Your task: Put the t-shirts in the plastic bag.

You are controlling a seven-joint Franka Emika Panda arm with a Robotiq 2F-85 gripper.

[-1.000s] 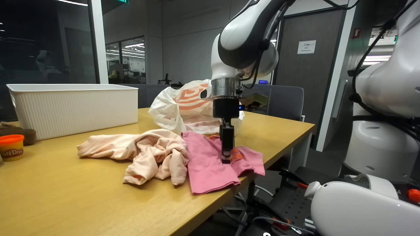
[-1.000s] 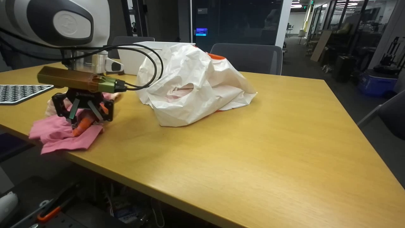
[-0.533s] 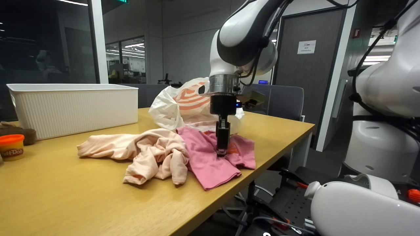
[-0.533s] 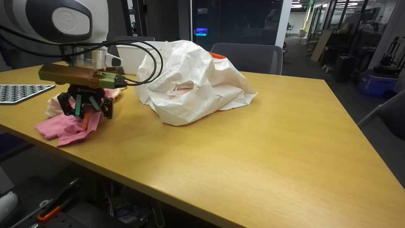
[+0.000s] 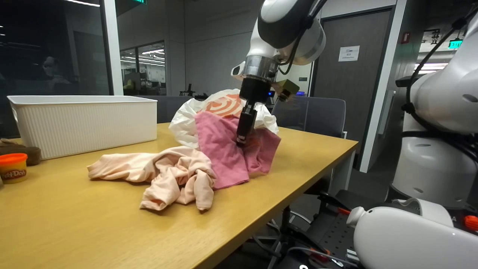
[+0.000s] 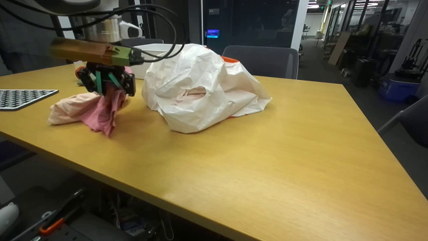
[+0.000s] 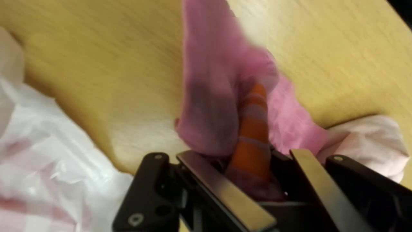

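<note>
Nearest me, at eight o'clock from the gripper [image 5: 241,141] in an exterior view, the peach t-shirt [image 5: 175,175] lies crumpled on the table [image 5: 112,231]. Just past it dangles the pink t-shirt [image 5: 220,145]: the gripper's jaws are pinched narrow on a bunched fold, orange bands drawn in between them. Its ends hang loose toward four and six; whether they brush the table I can't tell. Beyond, at eleven, slumps the plastic bag [image 5: 218,104], near but apart, pale cloth [image 6: 192,95], perhaps a shirt, showing through a hole in it. Farthest, between two and three, stands a dark chair [image 5: 325,116].

My worry is those trailing ends. Carried low, they could snag the peach t-shirt and drag it along, or catch the bag and shove it away. A fold gripped too thinly might slither out under the shirt's weight. And the bag looks so limp that its mouth, which I can't make out, may crumple closed beneath the cloth.

A moment ago the pink t-shirt lay on the table, the gripper low and upright over it; now the shirt is lifted and the gripper leans. The peach t-shirt and the bag look unmoved.
</note>
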